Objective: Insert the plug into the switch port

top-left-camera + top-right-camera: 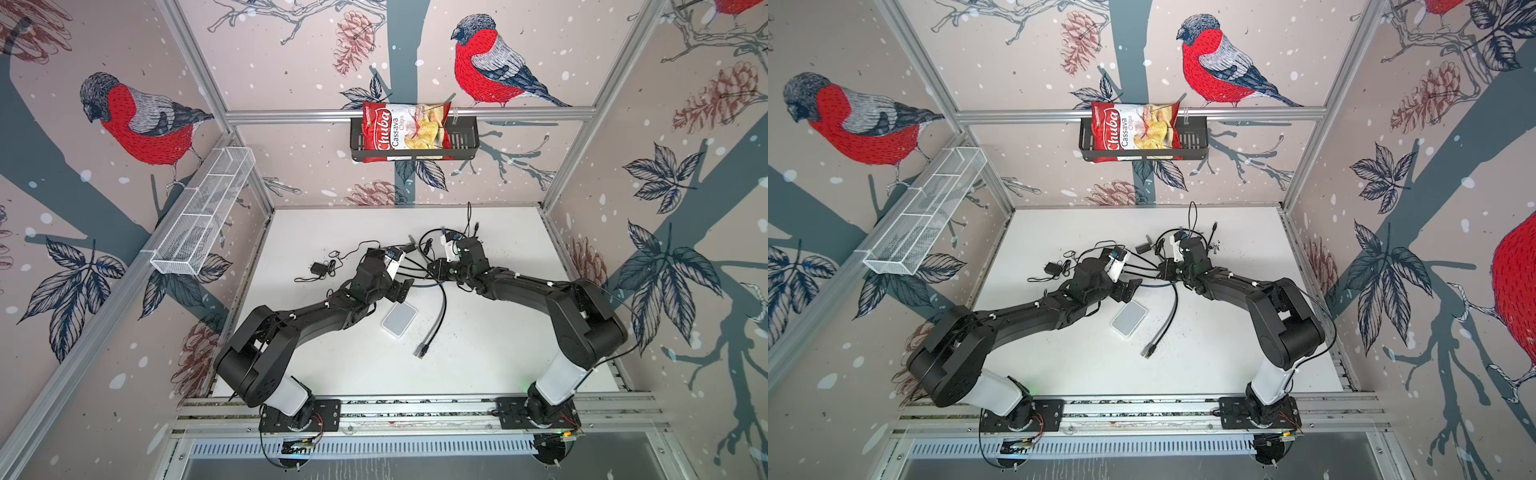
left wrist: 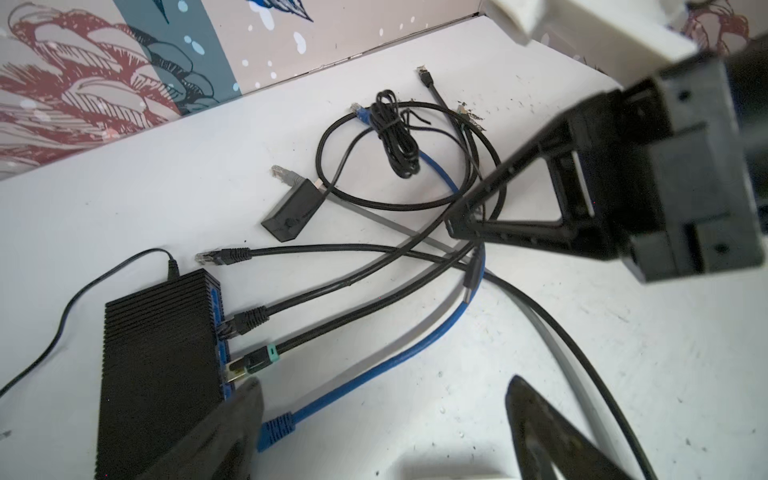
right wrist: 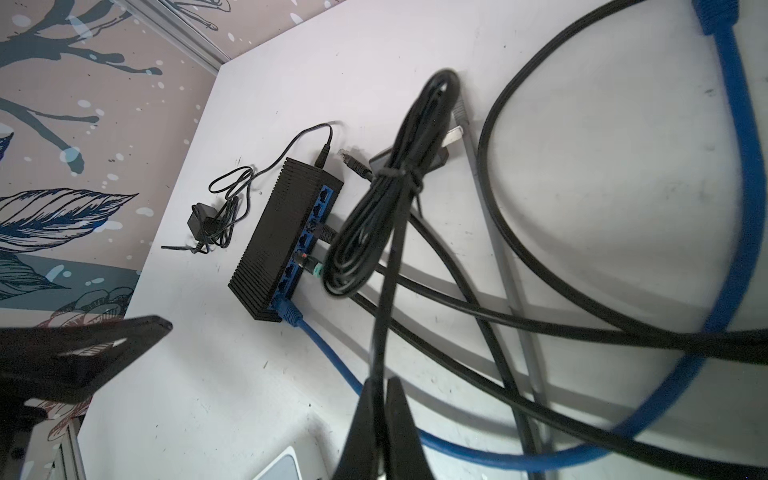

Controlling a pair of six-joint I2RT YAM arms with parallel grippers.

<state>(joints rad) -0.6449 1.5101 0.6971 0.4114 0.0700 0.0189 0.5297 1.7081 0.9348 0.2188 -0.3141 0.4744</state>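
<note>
Your left gripper (image 2: 384, 386) stands wide open, holding nothing; just beside 1 finger (image 2: 241, 415) the blue plug (image 3: 287, 309) sits in the end port of the switch (image 3: 270, 245), seemingly seated. Your right gripper (image 3: 380, 382) is clamped tight on the black cable (image 3: 382, 316) trailing from a tied bundle (image 3: 374, 216).

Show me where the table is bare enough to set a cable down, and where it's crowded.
Widest bare patch: the table between the loose cable ends, the right arm and the front rail. Another: along the back wall, behind the power adapter. Crowded: the crossing cables between the switch and the right gripper, pinching a black cable; the white box fills the middle.
</note>
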